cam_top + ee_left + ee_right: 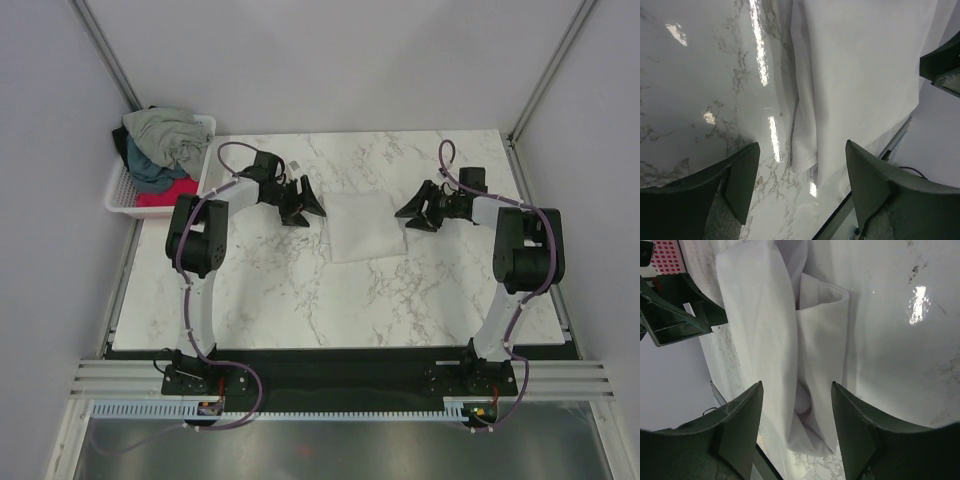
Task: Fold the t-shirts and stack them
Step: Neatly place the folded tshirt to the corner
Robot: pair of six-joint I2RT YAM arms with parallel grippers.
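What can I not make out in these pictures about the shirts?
Top view: most of the dark teal shirt and red-pink shirt in the basket, covered by the grey-green shirt.
Top view: folds of the white t-shirt, too faint on the pale marble table.
Left wrist view: its far end, cut off by the top edge.
Right wrist view: inside its fold, hidden by upper layers.

The white t-shirt (365, 227) is soft, matt cloth, smooth with gentle creases. The table top (290, 300) is glossy and polished, marble-patterned, and throws bright glare. The left gripper (802, 150) has fingers (740, 180) of matt black plastic, faintly grainy. The basket (118, 195) is white plastic lattice; the grey-green t-shirt (165, 130) in it is crumpled matt cloth. The frame rail (110, 378) looks like dull metal.
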